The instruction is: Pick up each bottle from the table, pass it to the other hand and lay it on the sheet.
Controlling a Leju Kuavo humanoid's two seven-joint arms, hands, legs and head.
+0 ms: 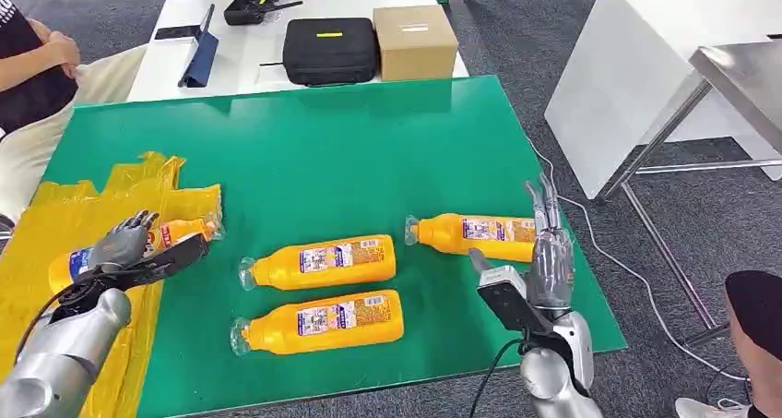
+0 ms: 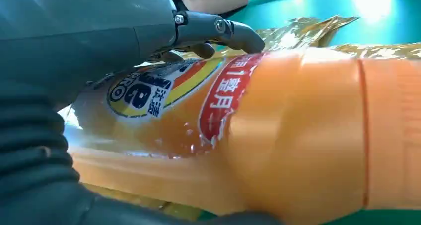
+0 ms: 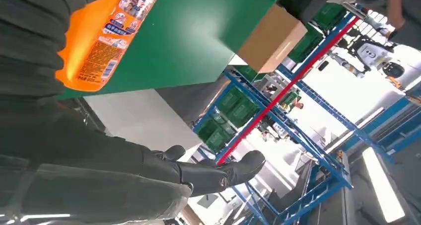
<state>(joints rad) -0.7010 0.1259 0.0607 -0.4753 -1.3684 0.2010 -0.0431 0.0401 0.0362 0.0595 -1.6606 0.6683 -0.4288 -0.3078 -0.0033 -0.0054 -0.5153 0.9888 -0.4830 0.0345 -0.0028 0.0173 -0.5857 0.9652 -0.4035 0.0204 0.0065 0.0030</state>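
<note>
My left hand (image 1: pixel 129 244) grips an orange bottle (image 1: pixel 180 231) low over the crinkled yellow sheet (image 1: pixel 55 215) at the left of the green table mat (image 1: pixel 369 150); its cap points right. In the left wrist view the thumb (image 2: pixel 218 29) lies along the bottle's lower edge. Two more orange bottles lie on their sides mid-mat, one (image 1: pixel 323 261) behind the other (image 1: pixel 323 321). A third loose bottle (image 1: pixel 475 236) lies at the right. My right hand (image 1: pixel 550 256) stands open just beside its base, fingers (image 3: pixel 218 173) stretched out, the bottle's base (image 3: pixel 94 41) close by.
Behind the mat stand a black case (image 1: pixel 330 51), a cardboard box (image 1: pixel 415 41) and a dark tablet stand (image 1: pixel 198 56). A person (image 1: pixel 32 67) sits at the far left. A white table (image 1: pixel 664 49) and a steel table (image 1: pixel 747 77) stand to the right.
</note>
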